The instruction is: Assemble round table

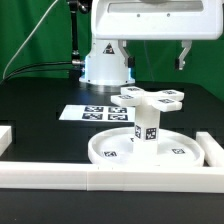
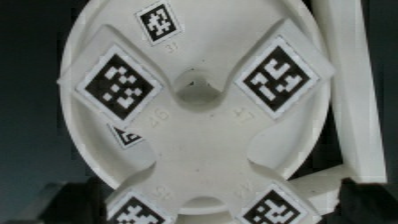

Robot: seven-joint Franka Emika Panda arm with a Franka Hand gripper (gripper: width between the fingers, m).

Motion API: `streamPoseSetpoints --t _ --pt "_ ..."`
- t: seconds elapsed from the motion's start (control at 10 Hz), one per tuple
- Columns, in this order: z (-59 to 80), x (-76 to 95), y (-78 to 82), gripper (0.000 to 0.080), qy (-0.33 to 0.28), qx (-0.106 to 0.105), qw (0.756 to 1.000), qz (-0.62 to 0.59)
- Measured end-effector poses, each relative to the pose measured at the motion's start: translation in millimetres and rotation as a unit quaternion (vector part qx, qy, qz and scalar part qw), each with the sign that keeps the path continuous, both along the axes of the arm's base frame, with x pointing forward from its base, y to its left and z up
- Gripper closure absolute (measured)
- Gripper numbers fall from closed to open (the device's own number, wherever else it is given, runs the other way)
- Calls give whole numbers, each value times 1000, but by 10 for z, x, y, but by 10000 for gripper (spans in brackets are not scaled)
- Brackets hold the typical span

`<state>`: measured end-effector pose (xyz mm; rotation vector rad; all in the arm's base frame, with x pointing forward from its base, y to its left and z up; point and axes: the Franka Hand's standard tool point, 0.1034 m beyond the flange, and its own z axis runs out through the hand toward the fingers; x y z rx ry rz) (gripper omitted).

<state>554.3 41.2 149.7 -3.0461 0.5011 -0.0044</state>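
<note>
The large round rimmed disc (image 1: 112, 150) lies flat near the front border bar. The short leg (image 1: 147, 130) stands upright on it, and the cross-shaped piece (image 1: 152, 97) sits on top of the leg. My gripper hangs high above them; both dark-padded fingers show. In the wrist view the cross-shaped piece fills the frame with its tags and a solid centre. The cross-shaped piece (image 2: 222, 195) lies well below my wide-apart fingers. My gripper (image 2: 217, 208) is open and empty. The leg is hidden in the wrist view.
White border bars run along the front (image 1: 110, 180) and at the exterior view's right (image 1: 212, 150) and left (image 1: 5, 135). The marker board (image 1: 95, 113) lies flat behind the disc. The arm's base (image 1: 105, 65) stands at the back.
</note>
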Motion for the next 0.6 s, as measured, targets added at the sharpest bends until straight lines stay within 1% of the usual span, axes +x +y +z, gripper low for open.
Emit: streamPoseSetpoints --t 0.6 --pt "-6 -2 0 151 1 0 1000 0"
